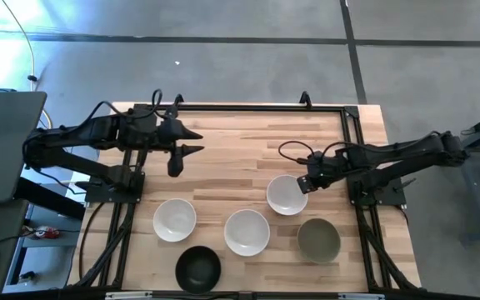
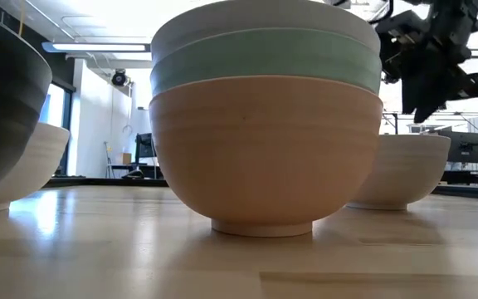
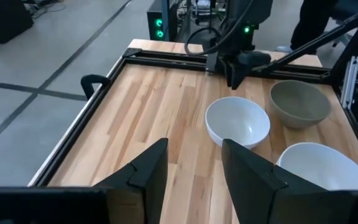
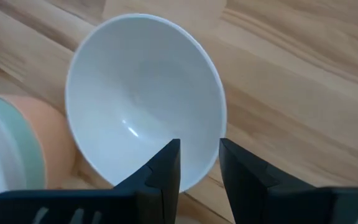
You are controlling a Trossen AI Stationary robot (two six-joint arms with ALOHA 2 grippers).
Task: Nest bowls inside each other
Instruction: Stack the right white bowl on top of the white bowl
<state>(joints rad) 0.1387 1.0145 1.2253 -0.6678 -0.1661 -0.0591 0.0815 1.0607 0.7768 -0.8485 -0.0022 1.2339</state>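
Observation:
Bowls stand on their feet along the table's near half: a white bowl [image 1: 174, 219], a black bowl [image 1: 198, 268], an olive-grey bowl [image 1: 318, 239], and a stack [image 1: 247, 231] of white in mint green in peach-orange [image 2: 264, 158]. Another white bowl [image 1: 286, 194] stands alone, right of centre. My right gripper [image 4: 199, 146] is open, just above this bowl's right rim [image 4: 213, 155], with one finger over the inside and one over the outside. It hangs clear of the rim in the low view [image 2: 428, 112]. My left gripper [image 1: 192, 142] waits open over the far left.
A black frame rail [image 1: 248, 107] runs along the table's far edge and down both sides. Bare wood lies between the two grippers in the far half [image 1: 240, 150]. The stack stands close to the left of the lone white bowl [image 4: 17, 143].

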